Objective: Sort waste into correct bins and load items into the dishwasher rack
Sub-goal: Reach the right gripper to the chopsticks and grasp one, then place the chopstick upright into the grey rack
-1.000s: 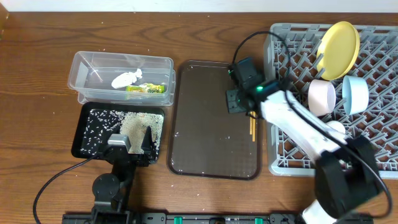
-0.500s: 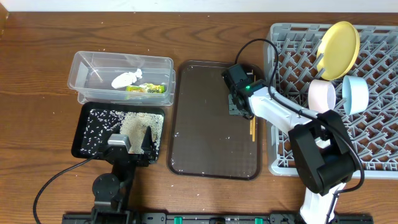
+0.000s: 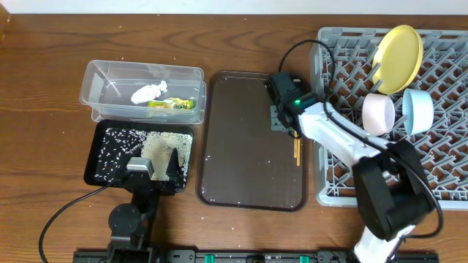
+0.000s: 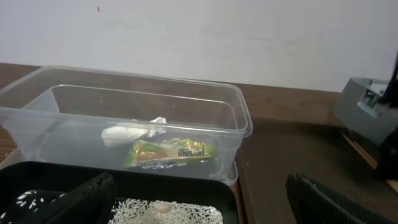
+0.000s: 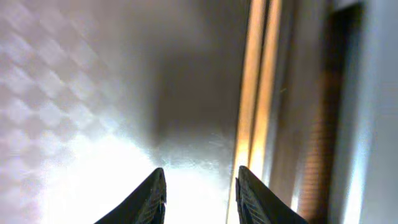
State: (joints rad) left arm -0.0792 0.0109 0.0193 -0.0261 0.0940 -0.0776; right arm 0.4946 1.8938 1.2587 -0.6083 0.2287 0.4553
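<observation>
In the overhead view, the dishwasher rack [image 3: 439, 168] is seen along the right edge of the frame. The yellow plate [image 3: 398, 47] is stood on edge at its top, and the pale pink bowl [image 3: 379, 113] and light blue bowl [image 3: 417, 109] are set side by side below it. The brown serving tray [image 3: 241, 168] is laid on the wooden surface [image 3: 44, 88] at the centre. The chopsticks [image 3: 297, 150] are found along the tray's right rim, just beside the rack. The right arm [image 3: 336, 135] is stretched from the lower right, and the right jaws are lowered at the chopsticks' upper end. At upper left the clear tub [image 3: 110, 73] is seen with the tissue [image 3: 146, 93] and wrapper [image 3: 172, 104] inside. Below it the black tray [image 3: 91, 175] is strewn with rice grains [image 3: 117, 146] and crumbs [image 3: 156, 150], and the left jaws are held over its lower edge.

In the left wrist view, the tub [image 4: 242, 127], tissue [image 4: 130, 130] and wrapper [image 4: 171, 151] are shown ahead, and rice [image 4: 168, 211] is shown in the black tray [image 4: 93, 175] below. The left jaws are spread wide at the lower corners, with nothing between them.

In the right wrist view, the chopsticks [image 5: 258, 93] are shown as two pale strips running down to the right-hand tip. The fingertips [image 5: 149, 196] are parted a little and nothing is gripped. The serving tray [image 5: 62, 93] fills the left.
</observation>
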